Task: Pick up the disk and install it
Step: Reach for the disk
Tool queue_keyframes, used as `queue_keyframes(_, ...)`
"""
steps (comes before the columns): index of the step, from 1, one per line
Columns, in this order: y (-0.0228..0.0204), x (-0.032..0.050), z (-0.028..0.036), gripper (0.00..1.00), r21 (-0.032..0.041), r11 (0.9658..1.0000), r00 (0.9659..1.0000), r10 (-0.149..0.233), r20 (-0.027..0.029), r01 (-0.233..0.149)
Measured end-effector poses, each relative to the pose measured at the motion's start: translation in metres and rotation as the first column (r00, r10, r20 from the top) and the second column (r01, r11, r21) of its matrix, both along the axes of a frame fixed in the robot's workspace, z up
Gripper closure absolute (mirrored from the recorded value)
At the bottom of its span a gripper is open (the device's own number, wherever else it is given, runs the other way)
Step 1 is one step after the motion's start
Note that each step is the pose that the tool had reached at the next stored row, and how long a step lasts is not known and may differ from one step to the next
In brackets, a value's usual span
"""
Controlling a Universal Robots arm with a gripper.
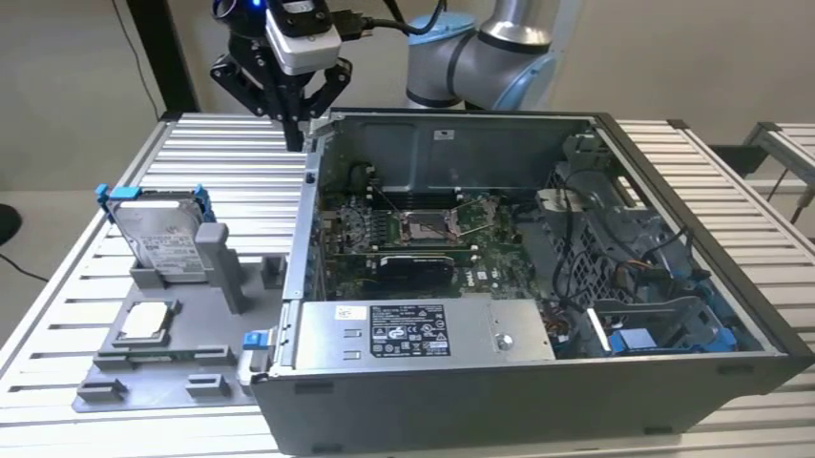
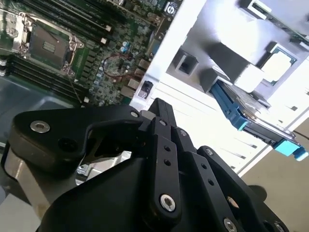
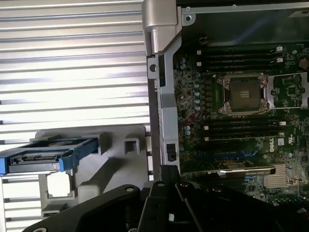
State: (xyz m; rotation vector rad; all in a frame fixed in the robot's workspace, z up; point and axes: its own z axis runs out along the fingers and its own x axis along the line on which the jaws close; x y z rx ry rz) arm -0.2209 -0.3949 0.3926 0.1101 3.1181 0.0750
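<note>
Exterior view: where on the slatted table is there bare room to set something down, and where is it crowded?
Bare slats lie between the disk and the far edge of the table, beside the computer case, under the gripper. There is also a strip along the case on the exterior view's right. Crowded: the grey fixture and the case's inside.

Single arm (image 1: 491,43), silver-grey with blue joint caps, comes in at top centre of the exterior view and bends toward the exterior view's left. Its wrist end sits in the upper left of that frame and carries the black gripper (image 1: 296,141). It points straight down, linkage bars splayed wide up top and narrowing to the tip. Both wrist views look along the gripper (image 2: 161,104) (image 3: 168,170) from behind: black bars, silver pins. The fingers (image 2: 164,118) are pressed together into one blunt point, nothing between them.
</note>
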Motion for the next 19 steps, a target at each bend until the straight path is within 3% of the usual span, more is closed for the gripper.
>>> queue_keyframes(10,0.0093,-0.0132,0.0,1.0,0.0001,1.0,1.0,0.0,0.0001,0.0)
queue_keyframes(19,0.01,-0.028,0.0,1.0,0.0,1.0,1.0,0.003,0.0,-0.003)
